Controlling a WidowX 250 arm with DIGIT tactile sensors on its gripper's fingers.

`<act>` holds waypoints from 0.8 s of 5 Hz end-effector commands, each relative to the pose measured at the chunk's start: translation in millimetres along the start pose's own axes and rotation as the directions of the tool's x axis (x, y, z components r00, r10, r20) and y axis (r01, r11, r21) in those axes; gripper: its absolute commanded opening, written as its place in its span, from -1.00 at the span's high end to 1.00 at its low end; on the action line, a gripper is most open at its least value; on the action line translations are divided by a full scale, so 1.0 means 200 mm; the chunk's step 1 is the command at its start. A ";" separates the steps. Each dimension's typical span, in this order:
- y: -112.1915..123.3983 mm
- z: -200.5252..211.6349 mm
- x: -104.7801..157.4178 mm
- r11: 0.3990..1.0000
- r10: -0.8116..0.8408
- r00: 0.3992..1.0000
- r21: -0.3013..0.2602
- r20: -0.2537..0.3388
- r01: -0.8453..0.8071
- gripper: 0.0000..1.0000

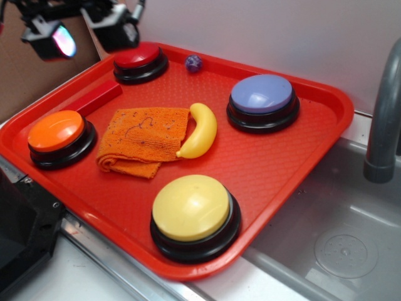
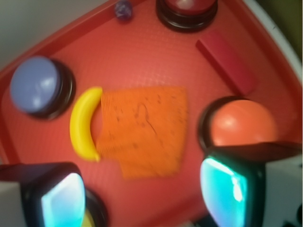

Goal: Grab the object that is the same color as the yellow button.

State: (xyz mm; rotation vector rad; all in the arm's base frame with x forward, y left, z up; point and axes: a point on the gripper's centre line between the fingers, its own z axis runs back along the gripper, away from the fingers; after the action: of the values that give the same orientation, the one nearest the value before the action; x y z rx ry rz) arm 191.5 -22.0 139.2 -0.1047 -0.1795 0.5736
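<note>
The object, a small curved yellow banana (image 1: 200, 130) (image 2: 84, 124), lies mid-tray, touching the right edge of an orange cloth (image 1: 144, 141) (image 2: 142, 132). The yellow button (image 1: 191, 207) sits at the tray's near edge; in the wrist view only a yellow sliver (image 2: 90, 220) of it shows behind one finger. My gripper (image 1: 84, 31) (image 2: 144, 198) hangs high over the tray's left part. It is open and holds nothing. The banana is well apart from it.
The red tray (image 1: 301, 182) also holds an orange button (image 1: 56, 132) (image 2: 241, 124), a red button (image 1: 138, 58), a lavender button (image 1: 262, 94) (image 2: 35, 85), a red block (image 1: 94, 99) (image 2: 227, 61) and a small purple ball (image 1: 193, 63). A sink (image 1: 338, 238) and a grey faucet (image 1: 382, 125) stand at the right.
</note>
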 end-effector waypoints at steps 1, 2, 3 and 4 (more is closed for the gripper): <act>-0.25 -0.32 0.04 0.998 -0.014 0.999 -0.060 0.029 0.015 -1.00; -0.33 -0.45 -0.02 0.992 -0.102 0.995 -0.068 0.009 0.103 -1.00; -0.38 -0.53 -0.04 0.990 -0.123 0.992 -0.066 -0.006 0.122 -1.00; -0.42 -0.58 -0.08 0.986 -0.150 0.989 -0.076 0.006 0.150 -1.00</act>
State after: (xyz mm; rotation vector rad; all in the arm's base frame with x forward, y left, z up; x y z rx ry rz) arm 238.5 -100.8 27.9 -0.1349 -0.1755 0.4187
